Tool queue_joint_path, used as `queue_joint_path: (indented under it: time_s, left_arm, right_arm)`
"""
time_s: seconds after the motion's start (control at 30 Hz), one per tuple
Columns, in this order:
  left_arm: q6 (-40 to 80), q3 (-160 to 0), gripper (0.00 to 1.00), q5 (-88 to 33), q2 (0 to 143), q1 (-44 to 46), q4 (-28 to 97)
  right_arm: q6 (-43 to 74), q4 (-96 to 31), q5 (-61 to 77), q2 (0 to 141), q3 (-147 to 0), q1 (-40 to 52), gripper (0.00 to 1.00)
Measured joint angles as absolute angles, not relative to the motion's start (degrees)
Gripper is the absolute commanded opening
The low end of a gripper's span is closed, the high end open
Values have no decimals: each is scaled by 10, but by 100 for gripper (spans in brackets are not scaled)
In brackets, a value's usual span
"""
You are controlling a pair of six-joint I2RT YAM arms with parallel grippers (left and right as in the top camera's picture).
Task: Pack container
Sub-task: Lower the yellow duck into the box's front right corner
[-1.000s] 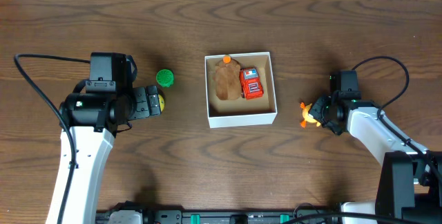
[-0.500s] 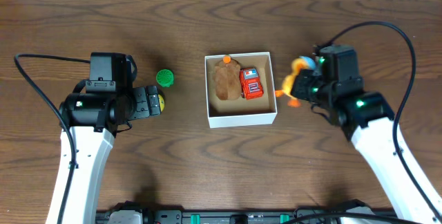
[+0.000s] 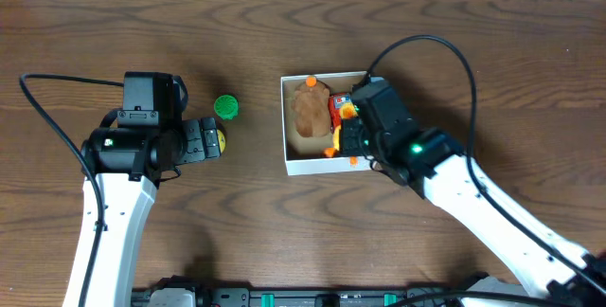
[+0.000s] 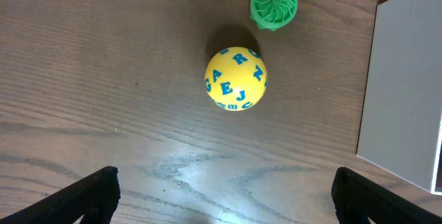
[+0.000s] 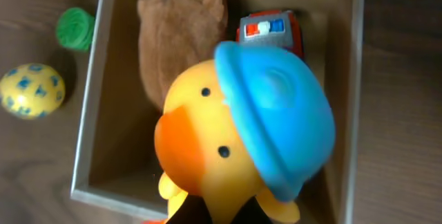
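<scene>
**Hovering over container**

Right gripper (image 3: 343, 136) is hanging above the container (image 3: 287, 146), apparently pinching a duck toy (image 5: 207, 120) hiding its fingers; plush (image 3: 308, 113) and red car (image 5: 271, 29) are lying inside. Left gripper (image 4: 221, 196) is gaping beside yellow ball (image 4: 235, 78), green disc (image 4: 273, 3), on wooden table (image 3: 237, 23).

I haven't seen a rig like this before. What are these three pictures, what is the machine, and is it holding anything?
Two robot arms work at a wooden table. One picture looks down from above, and the other two come from small cameras on each arm's wrist. The right gripper holds a rubber duck with a blue hat over the white box. The box already contains a brown plush toy and a red toy car. The left gripper is open and empty, above a yellow ball printed with blue letters. A green round toy lies near the ball. Both are on the table, on the left arm's side of the box.
</scene>
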State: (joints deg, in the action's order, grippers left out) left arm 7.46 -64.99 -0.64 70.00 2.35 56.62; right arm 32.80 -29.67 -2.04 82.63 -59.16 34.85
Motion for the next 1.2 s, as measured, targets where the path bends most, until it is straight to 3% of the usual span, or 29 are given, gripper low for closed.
queue_joint_path:
  time_s: [0.33,0.9,0.93,1.0,1.2]
  left_arm:
    - [75,-650,98,-6,700,23,566]
    - [75,-650,98,-6,700,23,566]
    - [75,-650,98,-6,700,23,566]
    - [75,-650,98,-6,700,23,566]
    - [75,-650,98,-6,700,23,566]
  right_arm:
    - [363,-257,-48,839,-592,348,1]
    - [543,-268,-77,882,-592,381,2]
    - [545,-268,-78,886,-592,381,4]
    - [551,-268,-77,895,-592,381,25]
    - [558,-233,-77,897,-592,385,47]
